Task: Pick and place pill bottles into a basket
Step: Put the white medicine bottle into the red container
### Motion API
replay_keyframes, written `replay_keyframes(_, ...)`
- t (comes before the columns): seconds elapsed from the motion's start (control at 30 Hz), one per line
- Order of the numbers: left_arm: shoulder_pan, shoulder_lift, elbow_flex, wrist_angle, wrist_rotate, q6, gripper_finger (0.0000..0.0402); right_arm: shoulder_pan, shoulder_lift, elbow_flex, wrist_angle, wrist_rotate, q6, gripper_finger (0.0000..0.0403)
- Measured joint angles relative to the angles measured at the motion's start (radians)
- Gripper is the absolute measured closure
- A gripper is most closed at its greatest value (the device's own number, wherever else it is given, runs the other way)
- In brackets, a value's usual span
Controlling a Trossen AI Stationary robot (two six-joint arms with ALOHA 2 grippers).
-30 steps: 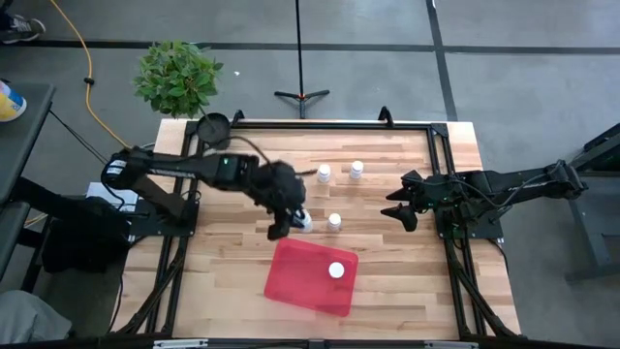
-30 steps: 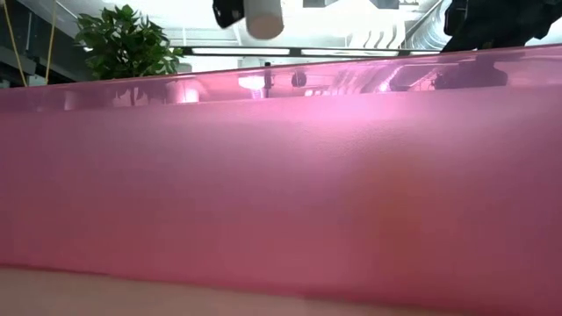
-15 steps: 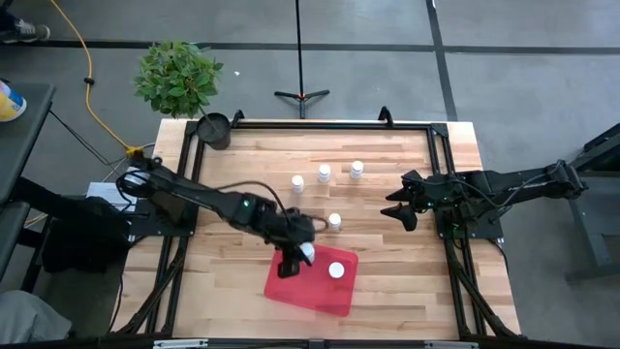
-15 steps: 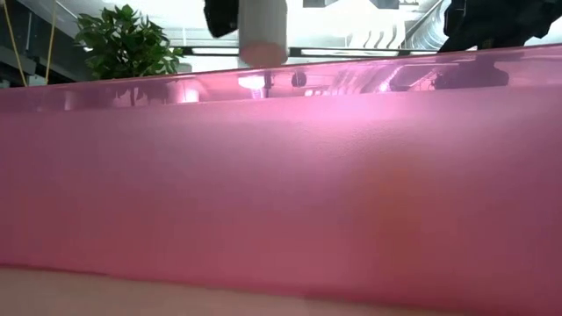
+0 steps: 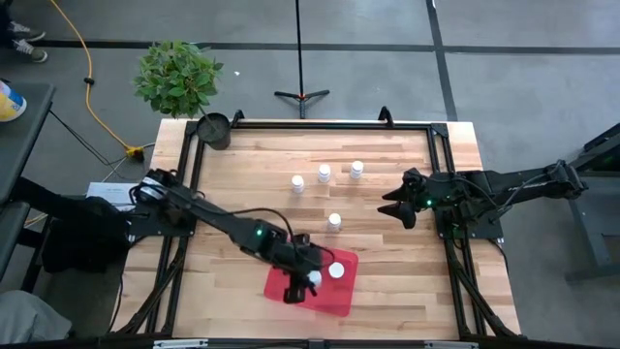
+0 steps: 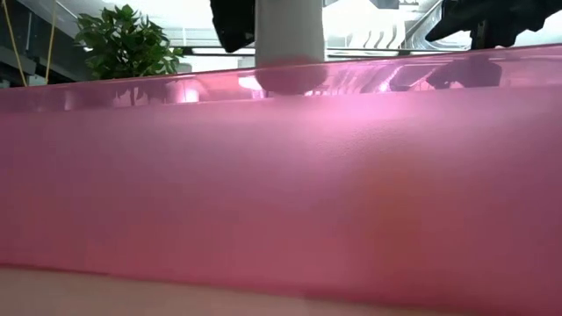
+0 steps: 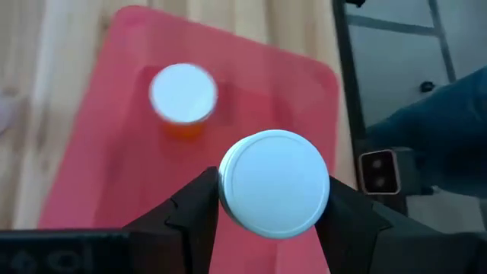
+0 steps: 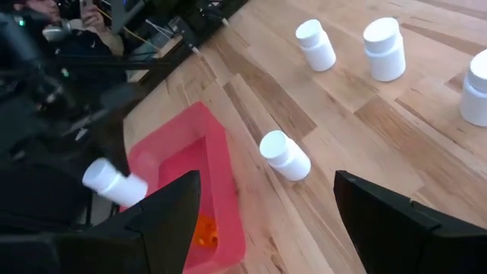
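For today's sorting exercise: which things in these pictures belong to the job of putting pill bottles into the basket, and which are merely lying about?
Job:
- held bottle in left gripper
- orange-amber bottle in basket
- four bottles on table

Lying about:
- plant
- dark pot
- right gripper, waiting, open

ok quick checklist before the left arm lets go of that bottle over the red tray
1. Left tool gripping the white-capped bottle: ok.
2. Bottle above the red tray, inside its rim: ok.
3. Drop spot clear of the orange bottle already in the tray: ok, they sit apart.
4. Bottle low enough to release gently: cannot tell.
5. Right tool open and parked at the table's right, out of the way: ok.
6. Four bottles left on the table, nearest one clear of the tray: ok.
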Motion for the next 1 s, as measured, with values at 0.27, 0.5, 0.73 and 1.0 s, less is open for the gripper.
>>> replay_keyframes(0.27, -0.055, 0.051, 0.0, 0.108, -0.044, -0.056, 0.0184, 0.0, 0.0, 0.0, 0.006, -0.004, 0.001, 0.0111)
replay_keyframes(0.5, -0.061, 0.099, 0.002, 0.225, -0.127, -0.107, 0.0184, 0.0, 0.0, 0.0, 0.013, -0.045, -0.004, 0.0111)
replay_keyframes(0.73, -0.059, 0.118, 0.001, 0.233, -0.165, -0.145, 0.0184, 0.0, 0.0, 0.0, 0.024, -0.094, -0.035, 0.0111)
replay_keyframes(1.0, -0.059, 0.148, 0.0, 0.212, -0.18, -0.18, 0.0184, 0.0, 0.0, 0.0, 0.058, -0.126, -0.088, 0.0111)
